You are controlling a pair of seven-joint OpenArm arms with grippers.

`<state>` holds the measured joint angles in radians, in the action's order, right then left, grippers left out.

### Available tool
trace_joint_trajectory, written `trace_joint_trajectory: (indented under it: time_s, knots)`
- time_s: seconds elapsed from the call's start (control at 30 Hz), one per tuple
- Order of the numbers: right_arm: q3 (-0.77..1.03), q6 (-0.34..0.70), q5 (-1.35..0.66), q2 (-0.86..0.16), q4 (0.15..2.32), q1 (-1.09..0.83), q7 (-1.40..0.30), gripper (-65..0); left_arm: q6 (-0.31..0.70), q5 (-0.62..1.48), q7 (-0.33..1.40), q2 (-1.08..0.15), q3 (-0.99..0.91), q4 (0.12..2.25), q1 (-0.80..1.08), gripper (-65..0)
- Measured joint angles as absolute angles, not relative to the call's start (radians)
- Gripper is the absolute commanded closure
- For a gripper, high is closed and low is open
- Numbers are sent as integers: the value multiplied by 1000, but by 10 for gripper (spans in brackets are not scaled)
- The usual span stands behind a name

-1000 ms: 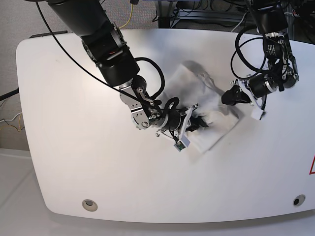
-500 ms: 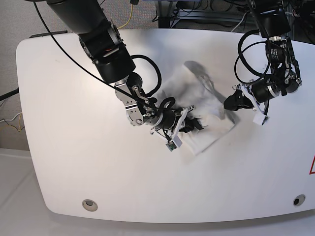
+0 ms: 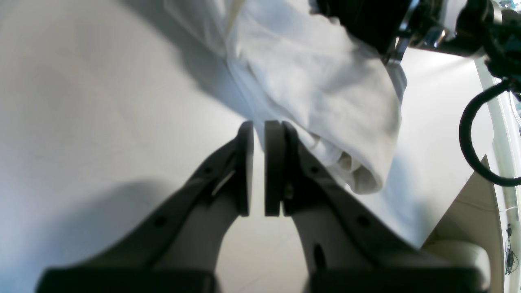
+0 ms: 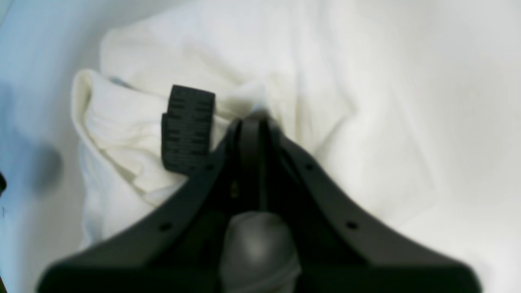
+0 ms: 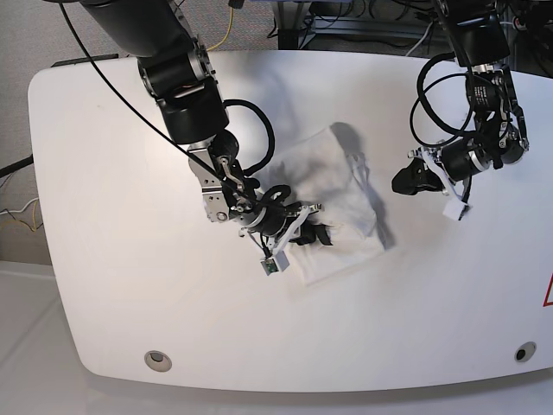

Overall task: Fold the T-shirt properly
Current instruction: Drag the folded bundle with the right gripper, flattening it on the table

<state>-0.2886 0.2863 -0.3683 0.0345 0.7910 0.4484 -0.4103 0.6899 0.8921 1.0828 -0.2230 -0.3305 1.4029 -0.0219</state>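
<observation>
1. Base view: mid-fold; right gripper, jaws closed on a pinch of the T-shirt, holds cloth at the bundle's seven o'clock edge; left gripper, shut and empty, hangs at its three o'clock.
2. Next, I judge: lay the fold, release, smooth.
3. T-shirt: crumpled white, mid-tabletop; black tag showing.

The base view is bright and evenly lit from above, with soft glare on the glossy bench and short dark shadows under the arms. Both wrist views are softer: the right tool and left tool blur toward the bottom edge, and the T-shirt washes out near white
</observation>
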Motion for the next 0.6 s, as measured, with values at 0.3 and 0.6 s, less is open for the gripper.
trace_joint_trajectory:
  time_s: [0.3, 0.6]
  knots:
    - [-281, 242, -377, 35, 793, 451, -426, -11, 690, 892, 1083, -172, -295, 1403, -22, -30]
    - [-281, 153, -367, 6, 918, 387, -449, 0, 690, 891, 1083, -171, -278, 1403, -28, -30]
